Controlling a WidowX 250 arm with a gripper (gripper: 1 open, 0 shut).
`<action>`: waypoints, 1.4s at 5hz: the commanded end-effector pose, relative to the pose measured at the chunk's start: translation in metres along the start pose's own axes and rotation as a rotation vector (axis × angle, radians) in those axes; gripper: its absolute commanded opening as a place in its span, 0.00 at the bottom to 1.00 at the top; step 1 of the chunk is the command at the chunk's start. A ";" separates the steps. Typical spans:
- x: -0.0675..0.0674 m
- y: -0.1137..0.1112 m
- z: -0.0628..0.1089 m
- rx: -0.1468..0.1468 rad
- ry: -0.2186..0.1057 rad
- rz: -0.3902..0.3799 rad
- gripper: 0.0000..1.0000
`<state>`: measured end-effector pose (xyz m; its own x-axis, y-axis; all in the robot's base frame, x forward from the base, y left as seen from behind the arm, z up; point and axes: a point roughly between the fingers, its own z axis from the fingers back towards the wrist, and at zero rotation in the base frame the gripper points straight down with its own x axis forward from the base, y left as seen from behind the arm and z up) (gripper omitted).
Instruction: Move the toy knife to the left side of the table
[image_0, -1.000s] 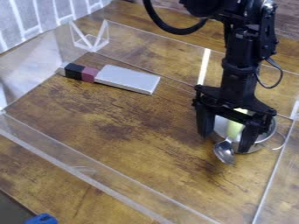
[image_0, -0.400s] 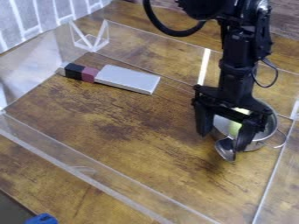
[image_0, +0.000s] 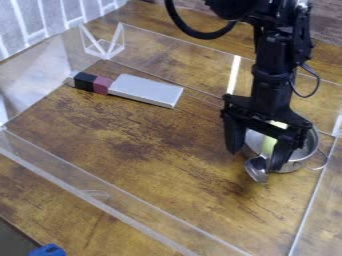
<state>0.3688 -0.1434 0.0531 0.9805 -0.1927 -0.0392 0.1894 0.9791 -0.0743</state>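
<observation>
The toy knife (image_0: 257, 170) lies at the right side of the table (image_0: 147, 140), its silver rounded end toward the front and its pale yellow-green handle running up between my fingers. My gripper (image_0: 263, 157) points straight down over it, open, one dark finger on each side of the handle. Whether the fingers touch the knife cannot be told. A silver pot (image_0: 309, 155) sits just behind and right of the gripper, mostly hidden by it.
A flat grey slab with a dark maroon end (image_0: 134, 89) lies at the back left. Low clear acrylic walls (image_0: 80, 175) border the tabletop, with a clear folded stand (image_0: 100, 42) in the far left corner. A blue object (image_0: 47, 250) shows outside the front wall.
</observation>
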 end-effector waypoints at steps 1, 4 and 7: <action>0.011 0.002 0.026 -0.016 -0.071 0.005 1.00; 0.015 -0.003 0.022 -0.013 -0.063 0.031 1.00; 0.027 -0.016 0.009 0.001 -0.075 0.065 0.00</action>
<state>0.3842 -0.1552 0.0381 0.9930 -0.1092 -0.0451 0.1066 0.9927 -0.0557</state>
